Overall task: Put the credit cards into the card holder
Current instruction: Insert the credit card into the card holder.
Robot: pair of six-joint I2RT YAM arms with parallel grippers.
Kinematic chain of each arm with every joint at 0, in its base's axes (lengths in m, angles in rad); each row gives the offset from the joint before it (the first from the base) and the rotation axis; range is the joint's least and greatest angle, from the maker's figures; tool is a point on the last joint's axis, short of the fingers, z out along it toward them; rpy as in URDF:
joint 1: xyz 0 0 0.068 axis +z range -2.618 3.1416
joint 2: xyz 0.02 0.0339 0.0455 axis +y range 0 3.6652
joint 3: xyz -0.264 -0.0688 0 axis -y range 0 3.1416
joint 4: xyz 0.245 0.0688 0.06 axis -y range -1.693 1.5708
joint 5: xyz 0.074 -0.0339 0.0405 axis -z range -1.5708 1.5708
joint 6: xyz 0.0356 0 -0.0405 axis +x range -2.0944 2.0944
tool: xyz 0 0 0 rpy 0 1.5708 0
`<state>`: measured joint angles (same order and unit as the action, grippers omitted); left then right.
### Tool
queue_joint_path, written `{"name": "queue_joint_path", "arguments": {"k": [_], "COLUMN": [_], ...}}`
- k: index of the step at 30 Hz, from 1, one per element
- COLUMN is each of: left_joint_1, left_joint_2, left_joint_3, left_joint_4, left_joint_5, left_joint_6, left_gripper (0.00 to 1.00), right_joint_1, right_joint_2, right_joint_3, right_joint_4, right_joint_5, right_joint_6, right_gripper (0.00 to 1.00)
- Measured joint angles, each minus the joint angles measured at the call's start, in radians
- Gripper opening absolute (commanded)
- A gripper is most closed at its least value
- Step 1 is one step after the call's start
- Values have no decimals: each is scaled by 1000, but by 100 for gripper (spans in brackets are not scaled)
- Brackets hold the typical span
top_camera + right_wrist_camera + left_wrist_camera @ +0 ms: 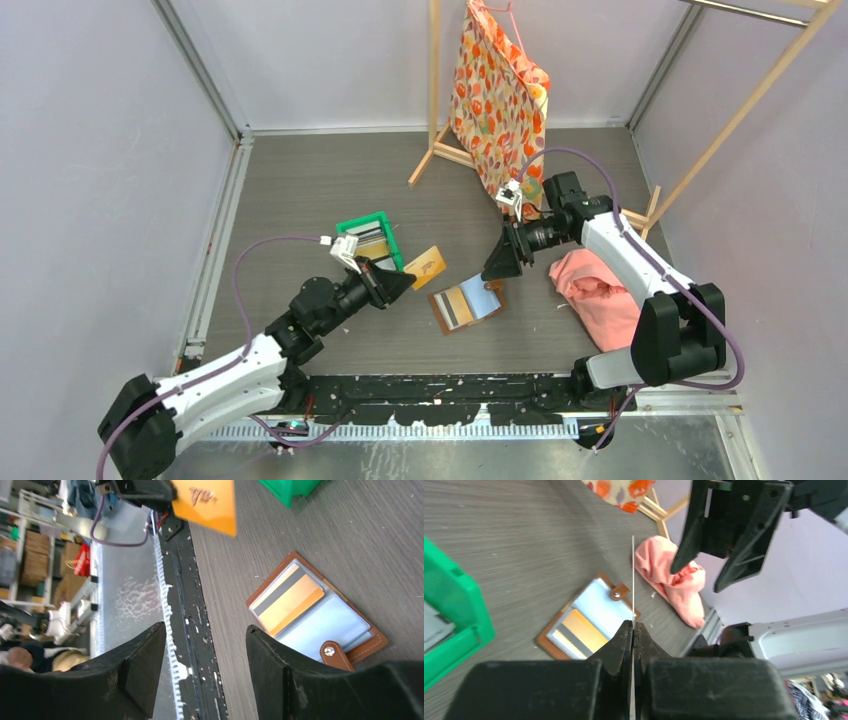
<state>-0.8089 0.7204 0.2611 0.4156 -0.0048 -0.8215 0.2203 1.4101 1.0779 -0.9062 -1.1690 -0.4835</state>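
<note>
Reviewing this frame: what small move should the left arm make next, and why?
Probably ease the gold card, pinched in the left claw, a little toward the open card holder and angle its free edge into the open right claw. The card is held short of the holder, one slot already holds a striped card, and the right claw hangs open beside it.

Walls (90, 150): pale lilac, plain, on three sides.
Tabletop (300, 190): grey wood-grain, evenly lit.
Rack (435, 90): light wood, 12 to 2 o'clock.
Bag (500, 95): leaf-print, hanging on rack, 1 o'clock.
</note>
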Motion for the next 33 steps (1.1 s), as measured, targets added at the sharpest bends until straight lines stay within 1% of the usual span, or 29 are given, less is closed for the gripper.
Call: {"name": "queue_joint_path", "arguments": {"k": [4, 8, 12, 17, 20, 22, 24, 27, 29, 30, 31, 32, 33], "left_joint_1": [0, 0, 0, 0, -1, -1, -1, -1, -1, -1, -1, -1, -1], "left_joint_2": [123, 237, 299, 328, 340, 353, 368, 382, 383, 383, 384, 384, 384], "left_joint_3": [0, 10, 13, 13, 13, 13, 13, 13, 13, 13, 13, 13, 13], "left_joint_4": [157, 280, 365, 431, 461, 477, 491, 504, 510, 510, 507, 507, 507], "left_joint_5": [85, 163, 216, 249, 261, 268, 270, 271, 272, 272, 271, 272, 273], "left_joint_6": [-45, -82, -111, -138, -146, -150, -156, -165, -167, -167, -167, -167, -168], "left_gripper": [0, 0, 0, 0, 0, 0, 0, 0, 0, 1, 6, 16, 29], "right_joint_1": [0, 0, 2, 23, 50, 66, 82, 95, 99, 101, 104, 105, 105], "right_joint_2": [-3, -2, -1, 2, 8, 9, 10, 10, 10, 10, 10, 10, 10], "right_joint_3": [-74, -94, -97, -113, -113, -113, -113, -113, -113, -110, -105, -98, -90], "right_joint_4": [185, 303, 391, 462, 489, 496, 499, 489, 474, 460, 441, 418, 397], "right_joint_5": [-27, -36, -54, -55, -56, -61, -70, -80, -87, -96, -108, -112, -113], "right_joint_6": [218, 357, 451, 532, 562, 571, 573, 558, 539, 528, 510, 484, 460], "right_gripper": [66, 66, 65, 61, 52, 42, 29, 14, 2, 1, 1, 1, 1]}}
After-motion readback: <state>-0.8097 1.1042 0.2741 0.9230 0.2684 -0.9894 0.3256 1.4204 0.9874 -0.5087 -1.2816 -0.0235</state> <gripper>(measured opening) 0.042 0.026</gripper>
